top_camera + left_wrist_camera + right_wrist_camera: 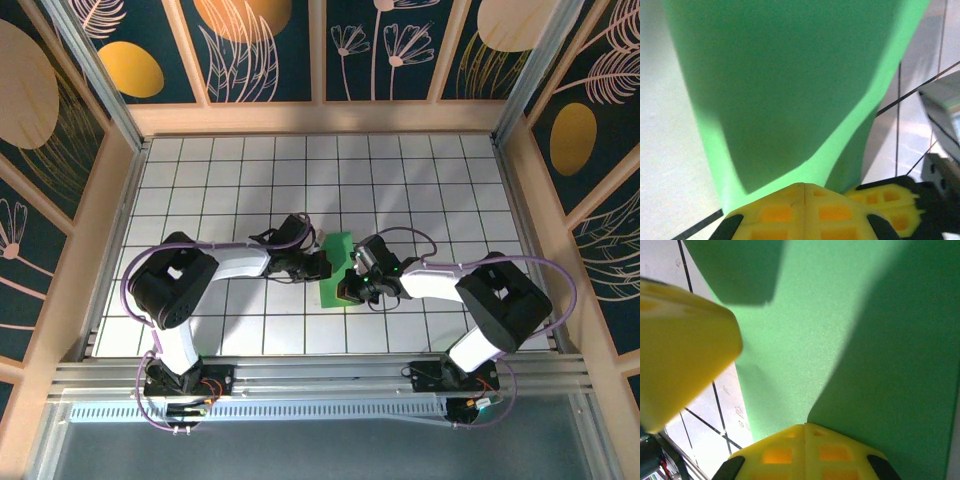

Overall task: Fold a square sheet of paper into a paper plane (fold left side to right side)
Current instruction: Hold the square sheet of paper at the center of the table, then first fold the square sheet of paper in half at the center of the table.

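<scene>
The green square sheet of paper point(337, 262) lies mid-table between both arms, part of it lifted and curved. My left gripper point(322, 266) is at its left edge, and its yellow fingertips point(790, 192) are shut, with the paper point(785, 85) rising from between them. My right gripper point(351, 291) is at the sheet's near right part. Its yellow fingertips point(790, 435) are shut together and rest on the flat green paper point(840, 330). The other gripper's yellow finger point(680, 345) shows at the left of the right wrist view. No paper plane shape shows.
The floor is white grid tiles point(250, 180), walled by wooden panels point(320, 118) at the back and both sides. A metal rail point(320, 375) carries both arm bases along the near edge. Purple cables point(420, 240) loop over the arms.
</scene>
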Controlling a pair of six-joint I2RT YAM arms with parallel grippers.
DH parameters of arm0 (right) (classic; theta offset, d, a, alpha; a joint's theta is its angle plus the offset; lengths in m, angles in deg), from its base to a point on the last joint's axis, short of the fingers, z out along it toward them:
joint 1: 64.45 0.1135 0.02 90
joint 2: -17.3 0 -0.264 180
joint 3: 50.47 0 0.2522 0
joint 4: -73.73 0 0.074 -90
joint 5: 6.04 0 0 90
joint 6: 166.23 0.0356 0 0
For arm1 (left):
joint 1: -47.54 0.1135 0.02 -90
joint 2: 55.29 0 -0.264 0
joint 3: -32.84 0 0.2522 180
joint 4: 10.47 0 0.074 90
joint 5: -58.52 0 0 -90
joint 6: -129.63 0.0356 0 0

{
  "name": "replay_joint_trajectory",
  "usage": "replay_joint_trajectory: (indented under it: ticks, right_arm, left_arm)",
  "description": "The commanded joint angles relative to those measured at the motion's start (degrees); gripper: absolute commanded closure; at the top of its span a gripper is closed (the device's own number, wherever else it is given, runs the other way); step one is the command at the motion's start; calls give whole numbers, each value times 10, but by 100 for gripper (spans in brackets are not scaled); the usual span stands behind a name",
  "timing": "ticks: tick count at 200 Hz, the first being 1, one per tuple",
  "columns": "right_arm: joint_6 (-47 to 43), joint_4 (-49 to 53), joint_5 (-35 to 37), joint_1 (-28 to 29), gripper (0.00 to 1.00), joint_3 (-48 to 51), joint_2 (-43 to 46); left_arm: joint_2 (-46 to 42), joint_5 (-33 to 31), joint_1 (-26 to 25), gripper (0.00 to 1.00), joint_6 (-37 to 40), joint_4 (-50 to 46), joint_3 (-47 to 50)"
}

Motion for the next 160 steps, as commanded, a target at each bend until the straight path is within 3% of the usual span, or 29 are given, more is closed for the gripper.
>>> replay_joint_trajectory:
  ticks: [1, 160]
  right_arm:
    - [-8, 61, 36, 9, 100, 19, -11]
    - [-16, 86, 61, 10, 100, 31, -36]
  left_arm:
    - [15, -2, 11, 98, 13, 2, -14]
    - [57, -56, 43, 99, 23, 29, -6]
